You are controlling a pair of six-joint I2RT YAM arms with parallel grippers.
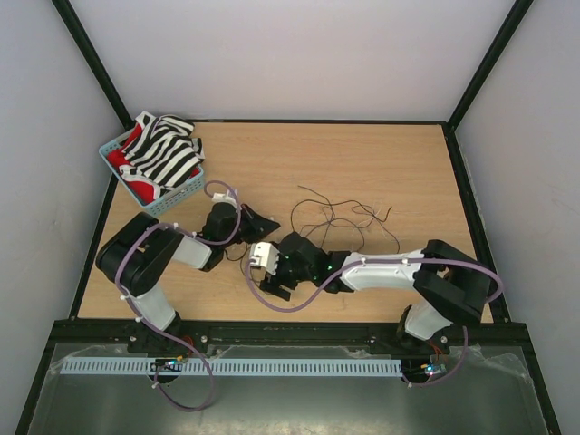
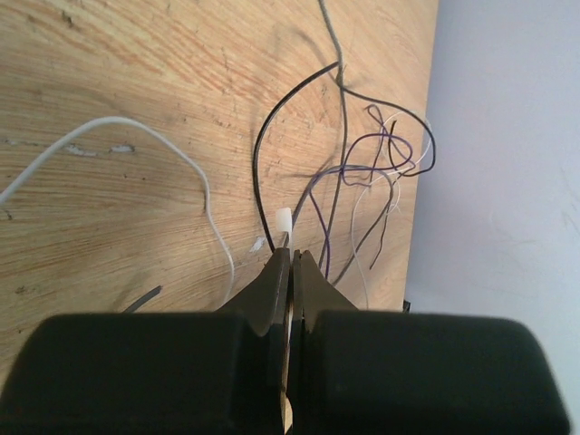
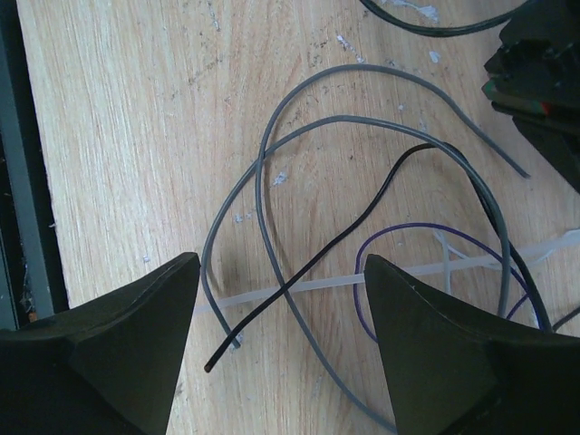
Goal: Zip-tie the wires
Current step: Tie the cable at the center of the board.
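1. your left gripper (image 2: 292, 256) has its jaws pressed together, and a small pale tab pokes out right at the tips. it looks like one end of the zip tie (image 3: 399, 272) pinched there, though the pinch itself is hidden between the fingers.
2. your right gripper (image 3: 281, 269) has its jaws spread wide and holds nothing. it hangs low over the table (image 1: 362, 154), and the fingers straddle a stretch of the tie without touching it.
3. between those open fingers the tie lies flat on the wood as one straight, pale strip. a black strand and a grey strand of the wires (image 3: 272, 154) cross it, and a purple loop crosses it too.
4. the tie is not looped. no end is threaded through a head, and nothing is cinched.
5. further out, the wires sprawl in loose curls from the middle of the table toward the right. they are spread out rather than gathered, and ahead of your left jaws they fan into separate dark, purple and whitish strands.
6. my read is that you're early in the job. one end of the tie is probably secured and the tie is laid among a few strands, and that's all that's done.
7. that leaves you gathering the strands, wrapping the tie round them, feeding the tail through and pulling it snug.
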